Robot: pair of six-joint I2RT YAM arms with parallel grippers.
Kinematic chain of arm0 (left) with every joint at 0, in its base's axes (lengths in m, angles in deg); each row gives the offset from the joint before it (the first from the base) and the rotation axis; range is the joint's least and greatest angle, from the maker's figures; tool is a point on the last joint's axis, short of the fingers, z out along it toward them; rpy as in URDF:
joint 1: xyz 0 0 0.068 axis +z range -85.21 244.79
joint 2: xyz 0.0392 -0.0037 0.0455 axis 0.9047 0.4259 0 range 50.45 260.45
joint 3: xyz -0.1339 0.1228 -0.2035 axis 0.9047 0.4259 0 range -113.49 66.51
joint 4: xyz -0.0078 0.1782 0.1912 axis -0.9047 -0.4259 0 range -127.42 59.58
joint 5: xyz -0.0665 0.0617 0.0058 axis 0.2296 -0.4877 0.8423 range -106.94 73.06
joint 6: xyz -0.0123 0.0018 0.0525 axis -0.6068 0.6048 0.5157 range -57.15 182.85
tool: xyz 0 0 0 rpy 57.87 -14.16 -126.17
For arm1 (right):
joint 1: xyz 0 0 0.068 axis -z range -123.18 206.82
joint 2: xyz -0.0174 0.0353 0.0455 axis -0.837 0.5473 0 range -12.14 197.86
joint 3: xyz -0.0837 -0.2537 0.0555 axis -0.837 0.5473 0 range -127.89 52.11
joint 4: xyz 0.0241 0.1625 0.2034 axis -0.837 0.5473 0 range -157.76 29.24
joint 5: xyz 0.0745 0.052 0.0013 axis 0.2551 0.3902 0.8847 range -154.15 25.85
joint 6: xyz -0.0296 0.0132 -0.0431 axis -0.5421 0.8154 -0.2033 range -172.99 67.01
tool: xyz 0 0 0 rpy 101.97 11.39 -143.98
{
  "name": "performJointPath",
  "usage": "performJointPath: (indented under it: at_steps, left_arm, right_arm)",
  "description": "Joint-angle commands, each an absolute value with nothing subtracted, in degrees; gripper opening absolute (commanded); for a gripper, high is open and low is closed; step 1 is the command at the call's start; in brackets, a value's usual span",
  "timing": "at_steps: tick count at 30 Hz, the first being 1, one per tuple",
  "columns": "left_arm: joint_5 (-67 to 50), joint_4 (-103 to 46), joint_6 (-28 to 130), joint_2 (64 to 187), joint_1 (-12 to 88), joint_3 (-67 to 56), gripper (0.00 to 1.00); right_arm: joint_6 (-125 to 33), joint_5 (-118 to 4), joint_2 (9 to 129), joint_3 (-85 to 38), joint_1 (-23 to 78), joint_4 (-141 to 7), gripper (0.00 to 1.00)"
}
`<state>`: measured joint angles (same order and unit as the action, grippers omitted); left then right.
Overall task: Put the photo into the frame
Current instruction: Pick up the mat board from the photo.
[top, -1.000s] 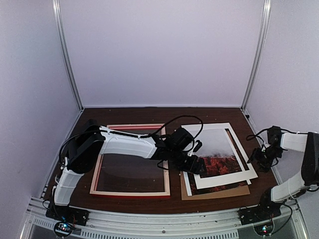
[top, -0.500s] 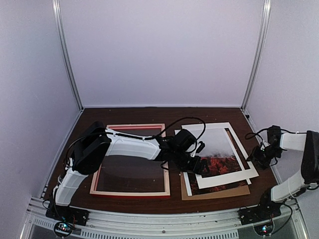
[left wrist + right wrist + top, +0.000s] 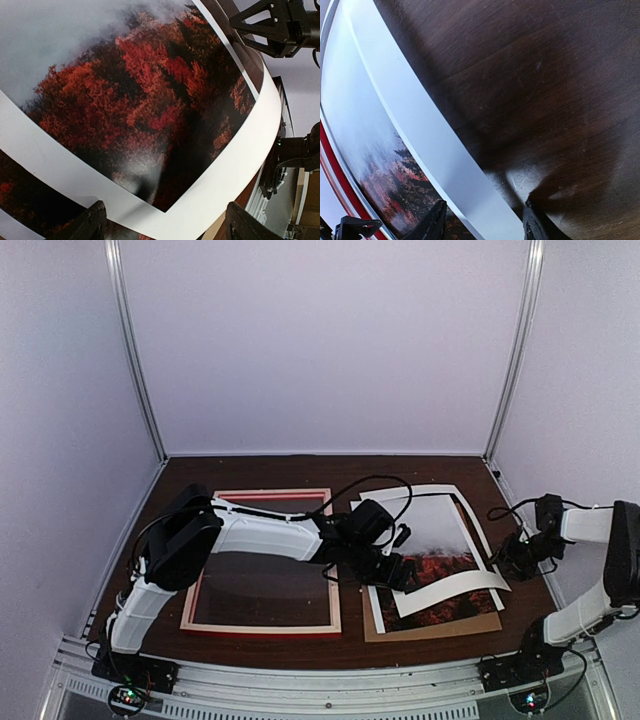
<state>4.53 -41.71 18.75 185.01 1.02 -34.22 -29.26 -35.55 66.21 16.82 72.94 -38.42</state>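
The red frame [image 3: 262, 625] lies flat at the left of the table. At the right, the photo [image 3: 445, 568] of a red-orange landscape under grey mist lies on the brown backing board [image 3: 430, 630]. Its near strip [image 3: 440, 611] sticks out below the white mat [image 3: 445, 592]. The mat is bowed upward on its right side. My left gripper [image 3: 397, 572] is open, its fingers [image 3: 92, 222] straddling the mat's near corner [image 3: 200, 205] from above. My right gripper [image 3: 513, 558] is open at the mat's right edge [image 3: 445, 160], which runs between its fingers [image 3: 432, 222]. I cannot tell whether the photo rises with the mat.
The left arm [image 3: 260, 532] reaches across the frame's far right corner, with its cable looping above. The right gripper [image 3: 270, 25] also shows in the left wrist view. Dark wood table [image 3: 535, 75] lies right of the mat. White walls and metal posts close in the space.
The mat's right side has bowed up and its right edge has shifted left as my right gripper moved left. My left gripper shifted slightly to the right early on, then held still.
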Motion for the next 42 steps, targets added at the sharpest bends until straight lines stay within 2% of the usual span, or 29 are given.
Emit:
performJointPath:
  at_steps: [1,7,12,22,34,42]
  left_arm:
    - [2.9,-43.5,18.5,185.0,0.9,-32.4,0.83]
    - [2.8,-43.0,18.3,184.8,1.0,-31.9,0.83]
    - [2.8,-42.8,18.3,184.8,0.9,-31.8,0.83]
    - [2.8,-42.8,18.2,184.7,0.9,-31.8,0.83]
    - [2.6,-42.9,18.4,184.3,0.9,-31.6,0.83]
    - [2.3,-42.9,18.8,184.0,0.9,-31.7,0.83]
  right_arm:
    - [-30.2,-30.8,67.9,18.2,72.5,-37.5,0.52]
    - [-30.5,-31.6,68.7,17.7,70.5,-37.7,0.55]
    - [-31.3,-36.7,69.2,15.3,66.9,-35.5,0.54]
    - [-31.4,-43.1,70.4,11.9,61.7,-33.4,0.37]
    - [-31.8,-44.1,70.1,9.9,61.4,-32.1,0.19]
    - [-32.4,-45.1,70.6,8.3,61.3,-30.9,0.12]
